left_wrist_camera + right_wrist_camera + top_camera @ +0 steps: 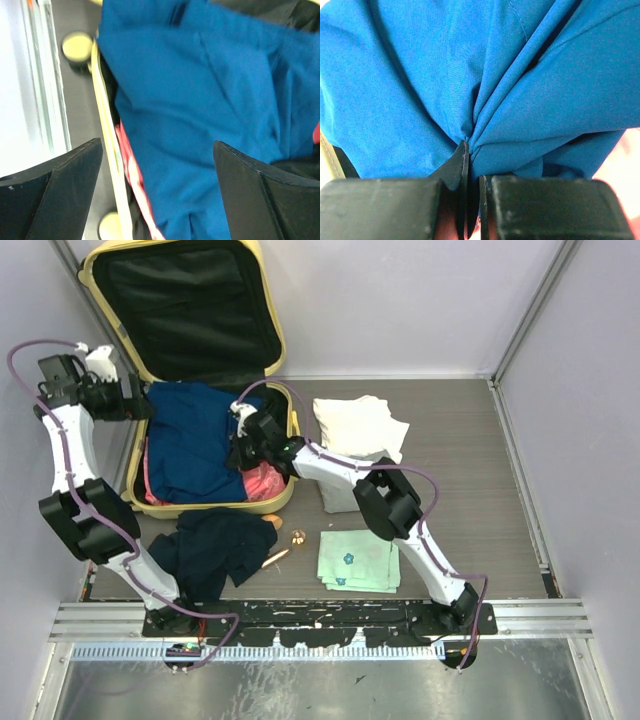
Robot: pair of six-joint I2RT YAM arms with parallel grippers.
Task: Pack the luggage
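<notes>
The pale-yellow luggage (283, 495) lies open at the back left, with its black-lined lid (185, 305) standing up. A blue garment (195, 440) fills its base, over a pink garment (263, 481). My right gripper (243, 448) is inside the luggage. In the right wrist view it (472, 160) is shut on a bunched fold of the blue garment (420, 75). My left gripper (143, 402) hovers over the luggage's left rim. In the left wrist view it (157, 190) is open and empty above the blue garment (200, 100) and the yellow rim (107, 150).
A dark navy garment (215, 545) lies on the table in front of the luggage. A folded green cloth (358, 560) lies at the front centre and folded white cloths (358, 425) lie to the right of the luggage. Small objects (298, 536) lie between them. Walls close in on both sides.
</notes>
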